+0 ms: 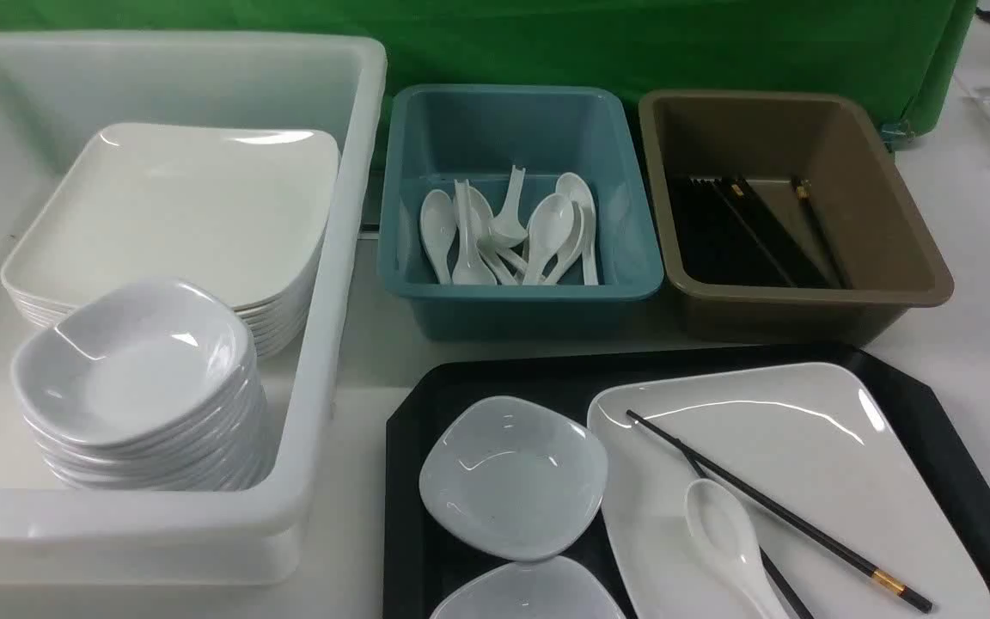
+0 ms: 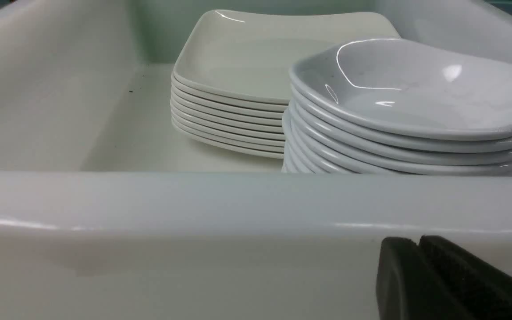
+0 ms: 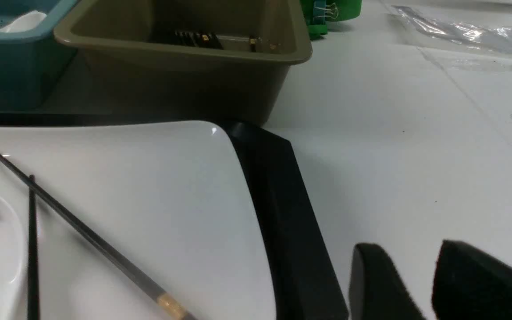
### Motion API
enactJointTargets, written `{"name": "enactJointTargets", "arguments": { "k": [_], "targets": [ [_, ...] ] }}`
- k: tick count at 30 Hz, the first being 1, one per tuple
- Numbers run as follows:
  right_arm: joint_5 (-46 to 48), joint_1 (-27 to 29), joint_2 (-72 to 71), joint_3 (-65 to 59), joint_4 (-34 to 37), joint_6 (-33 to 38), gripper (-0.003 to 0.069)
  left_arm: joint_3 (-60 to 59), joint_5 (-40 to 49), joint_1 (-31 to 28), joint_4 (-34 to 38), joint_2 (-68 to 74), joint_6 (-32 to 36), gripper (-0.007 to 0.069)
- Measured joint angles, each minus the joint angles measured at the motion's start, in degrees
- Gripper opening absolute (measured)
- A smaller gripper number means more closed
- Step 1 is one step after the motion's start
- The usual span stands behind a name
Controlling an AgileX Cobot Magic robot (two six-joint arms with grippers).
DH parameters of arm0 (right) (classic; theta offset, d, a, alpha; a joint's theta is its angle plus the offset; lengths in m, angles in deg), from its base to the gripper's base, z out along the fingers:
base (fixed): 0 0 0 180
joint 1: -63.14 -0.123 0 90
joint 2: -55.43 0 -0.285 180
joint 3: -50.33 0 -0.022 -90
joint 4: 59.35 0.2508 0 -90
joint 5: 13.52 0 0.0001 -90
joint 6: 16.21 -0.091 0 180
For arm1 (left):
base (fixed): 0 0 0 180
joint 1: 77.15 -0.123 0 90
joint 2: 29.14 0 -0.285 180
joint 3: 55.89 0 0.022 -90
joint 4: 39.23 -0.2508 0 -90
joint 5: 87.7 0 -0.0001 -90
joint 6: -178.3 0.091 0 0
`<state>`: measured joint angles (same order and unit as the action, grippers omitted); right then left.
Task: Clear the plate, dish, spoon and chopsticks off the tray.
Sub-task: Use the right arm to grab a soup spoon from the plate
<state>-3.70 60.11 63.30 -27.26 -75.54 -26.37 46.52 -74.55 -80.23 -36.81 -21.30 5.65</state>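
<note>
Tray [image 1: 405, 481] loaded, lower right of front view.
We find chopsticks [image 1: 770, 503] and spoon [image 1: 723, 524] on the plate [image 1: 813, 447]; left claw [image 2: 418, 244] together, right claw [image 3: 411, 251] apart.

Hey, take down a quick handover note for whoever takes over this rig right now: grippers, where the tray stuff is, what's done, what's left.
Grippers: the left gripper has its fingers shut and empty, by the white tub. The right gripper is open and empty, off the tray's right edge.
Things: the plate is on the tray, with the chopsticks and spoon lying on it. Two small dishes sit to its left.
Done: nothing is off the tray yet.
Left: everything. Likely spoon to blue tub, chopsticks to brown tub, plate and dishes to white tub.
</note>
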Motion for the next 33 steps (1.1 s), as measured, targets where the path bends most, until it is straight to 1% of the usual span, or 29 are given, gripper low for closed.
{"name": "enactJointTargets", "arguments": {
  "k": [14, 17, 18, 20, 21, 22, 23, 25, 27, 29, 30, 31, 32, 33],
  "targets": [
    [0.0, 0.0, 0.0, 0.0, 0.0, 0.0, 0.0242, 0.0, -0.1, 0.0, -0.4, 0.0, 0.0, 0.0017],
    [0.0, 0.0, 0.0, 0.0, 0.0, 0.0, 0.0242, 0.0, -1.4, 0.0, -0.3, 0.0, -0.1, 0.0017],
    [0.0, 0.0, 0.0, 0.0, 0.0, 0.0, 0.0242, 0.0, -3.3, 0.0, 0.8, 0.0, -0.1, 0.0017],
    [0.0, 0.0, 0.0, 0.0, 0.0, 0.0, 0.0242, 0.0, -8.4, 0.0, 6.1, 0.0, -1.7, 0.0017],
    [0.0, 0.0, 0.0, 0.0, 0.0, 0.0, 0.0242, 0.0, -8.9, 0.0, 6.7, 0.0, -2.2, 0.0017],
    [0.0, 0.0, 0.0, 0.0, 0.0, 0.0, 0.0242, 0.0, -10.5, 0.0, 9.0, 0.0, -3.1, 0.0017],
    [0.0, 0.0, 0.0, 0.0, 0.0, 0.0, 0.0242, 0.0, -13.1, 0.0, 13.4, 0.0, -5.2, 0.0017],
    [-0.5, 0.0, 0.0, 0.0, 0.3, -0.8, 0.0242, 0.0, -15.8, 0.0, 17.2, 0.0, -6.8, 0.0017],
    [-2.8, 0.0, 0.0, 0.0, 1.5, -3.7, 0.0242, 0.0, -16.7, 0.0, 18.7, 0.0, -8.1, 0.0017],
    [-10.9, 0.0, 0.0, 0.0, 7.0, -14.3, 0.0242, 0.0, -18.5, 0.0, 20.5, 0.0, -10.8, 0.0017],
    [-14.8, 0.0, 0.0, 0.0, 8.3, -19.9, 0.0242, 0.0, -19.3, 0.0, 20.7, 0.0, -11.0, 0.0017],
    [-17.0, 0.0, 0.0, 0.0, 9.0, -23.0, 0.0242, 0.0, -19.8, 0.0, 21.0, 0.0, -11.4, 0.0017],
    [-18.0, 0.0, 0.0, 0.0, 9.1, -24.2, 0.0242, 0.0, -19.9, 0.0, 21.2, 0.0, -11.6, 0.0017],
    [-20.1, 0.0, 0.0, 0.0, 9.7, -26.4, 0.0242, 0.0, -21.2, 0.0, 21.7, 0.0, -13.6, 0.0017]
  ]
}}
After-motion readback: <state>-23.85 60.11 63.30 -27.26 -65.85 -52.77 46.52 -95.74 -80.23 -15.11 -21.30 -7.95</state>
